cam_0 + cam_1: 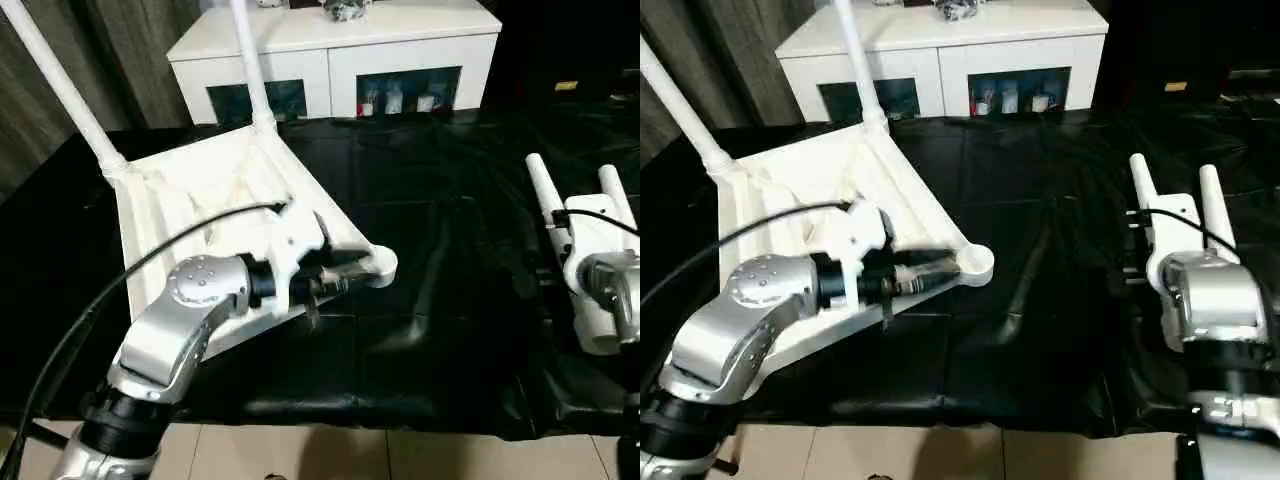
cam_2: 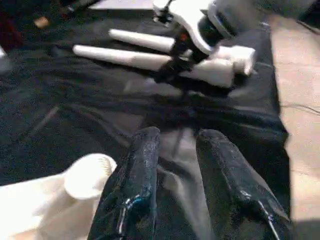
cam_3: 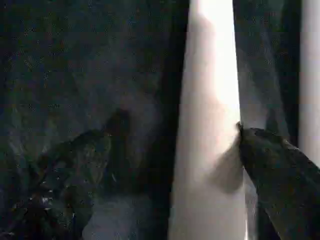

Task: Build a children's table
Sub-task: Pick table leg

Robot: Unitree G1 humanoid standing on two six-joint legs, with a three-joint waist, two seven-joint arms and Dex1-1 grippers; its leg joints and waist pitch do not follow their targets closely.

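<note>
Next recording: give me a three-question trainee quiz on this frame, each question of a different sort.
1. True or false: the small white plastic table top lies ribbed underside up with two long round legs fitted.
2. How many loose white round legs lie on the black sheet?
3. The right gripper is: A) open astride a loose leg; B) shut at the white cabinet; C) holding the table top.

Key:
1. True; a bare corner socket sits by the left gripper.
2. Two.
3. A.
</note>
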